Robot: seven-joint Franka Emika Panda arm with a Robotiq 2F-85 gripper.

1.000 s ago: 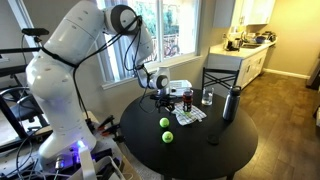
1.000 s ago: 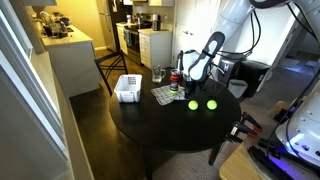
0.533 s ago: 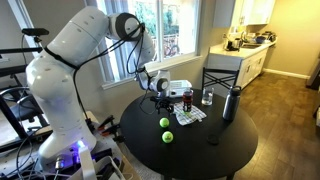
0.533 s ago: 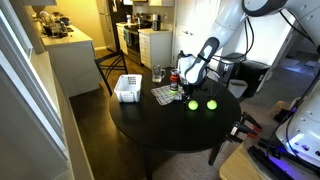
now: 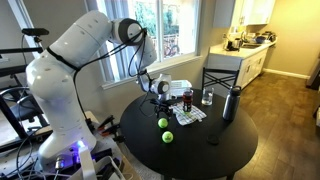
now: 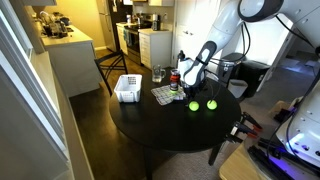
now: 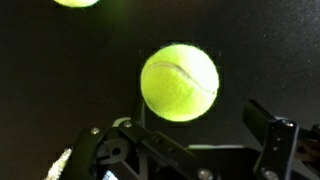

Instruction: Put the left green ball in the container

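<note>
Two alike yellow-green balls lie on the round black table [image 6: 150, 125]. The left green ball [image 6: 193, 104] also shows in an exterior view [image 5: 164, 123] and fills the middle of the wrist view [image 7: 180, 82]. The other ball [image 6: 211, 103] lies beside it, also seen in an exterior view [image 5: 168, 137] and at the top edge of the wrist view [image 7: 75, 2]. My gripper [image 6: 192, 90] hangs open just above the left ball, its fingers [image 7: 180, 125] spread to either side and empty. The container, a white slatted basket [image 6: 127, 88], stands at the table's edge, apart from the balls.
A dark red can [image 6: 174, 80] and a clear glass [image 6: 158, 74] stand by a patterned cloth [image 6: 165, 94] behind the balls. A dark bottle [image 5: 230, 103] stands on the table. A chair [image 5: 220, 75] is behind the table.
The arm has shifted a little and the gripper has come lower toward the left ball. The balls and other things have not moved.
</note>
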